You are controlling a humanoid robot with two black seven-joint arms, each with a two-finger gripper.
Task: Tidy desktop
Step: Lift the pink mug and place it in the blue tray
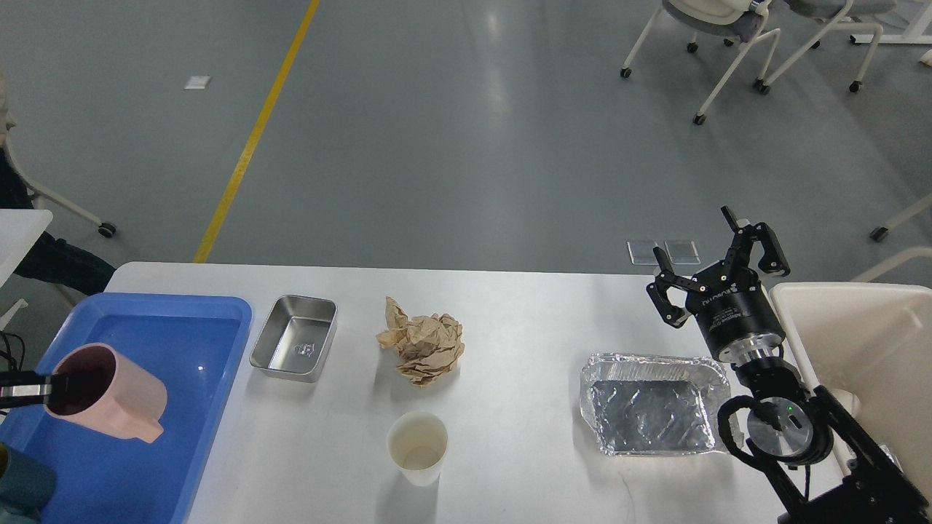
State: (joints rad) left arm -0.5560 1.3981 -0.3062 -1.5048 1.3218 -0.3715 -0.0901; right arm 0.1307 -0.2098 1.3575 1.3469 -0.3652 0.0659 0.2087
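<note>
**Pink mug held over the blue tray, right gripper spread beside the bin**

The white desktop (pixel 524 342) fills the lower half of the head view, its far edge and rounded far-left corner set against a grey floor.

At the left edge, the left gripper (pixel 40 388) reaches in low; only a dark finger with a pale metal part shows. It is clamped on the rim of a pink mug (pixel 109 393), with that finger going into the mug's dark mouth. The mug is tipped on its side, mouth facing left, and hangs over the blue plastic tray (pixel 218 327) that takes up the table's left end.

Just right of the tray lies a small rectangular stainless steel dish (pixel 295 348), empty and upright. Right of that sits a ball of crumpled brown paper (pixel 424 349). Nearer the robot, in front of the paper, a white paper cup (pixel 417 446) stands upright with its mouth open to the view.

Toward the right lies a rectangular aluminium foil tray (pixel 652 404), its rim wrinkled.

The right arm rises from the lower right corner. Its right gripper (pixel 717 269) is held up above the table's far right part, beyond the foil tray, fingers spread wide with nothing between them. Just to its right is the cream-white bin (pixel 859 342), open at the top
</note>
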